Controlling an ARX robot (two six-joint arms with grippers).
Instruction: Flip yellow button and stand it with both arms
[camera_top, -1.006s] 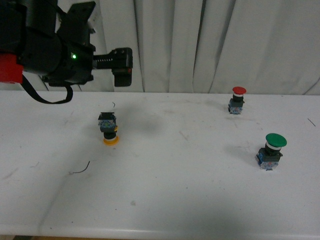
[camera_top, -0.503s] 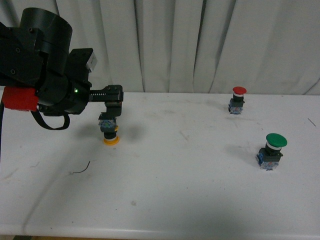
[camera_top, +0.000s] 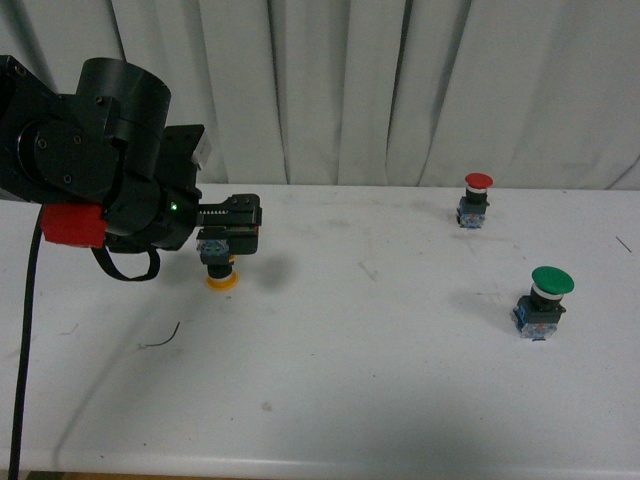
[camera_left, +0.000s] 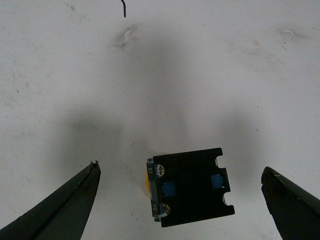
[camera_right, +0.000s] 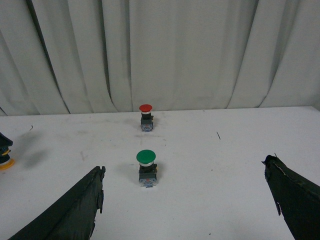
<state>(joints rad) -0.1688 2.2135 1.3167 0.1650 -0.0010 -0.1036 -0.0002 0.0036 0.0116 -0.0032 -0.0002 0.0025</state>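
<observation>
The yellow button (camera_top: 219, 268) stands upside down on the white table, orange-yellow cap down and black and blue contact block up. My left gripper (camera_top: 238, 225) is open and hovers right over it, hiding part of the block. In the left wrist view the block (camera_left: 192, 186) lies between the two spread fingers (camera_left: 65, 207), touching neither, with a sliver of yellow cap at its edge. My right gripper (camera_right: 185, 200) is open and empty, out of the front view. In its wrist view the yellow cap (camera_right: 6, 163) shows at the far left edge.
A red-capped button (camera_top: 474, 200) stands upright at the back right and a larger green-capped button (camera_top: 541, 301) nearer on the right. Both show in the right wrist view, red (camera_right: 146, 116) behind green (camera_right: 146, 167). A thin dark wire scrap (camera_top: 160, 338) lies front left. White curtain behind.
My left arm has come down and forward from high at the back left, bringing its open gripper onto the yellow button. The buttons have not moved.
</observation>
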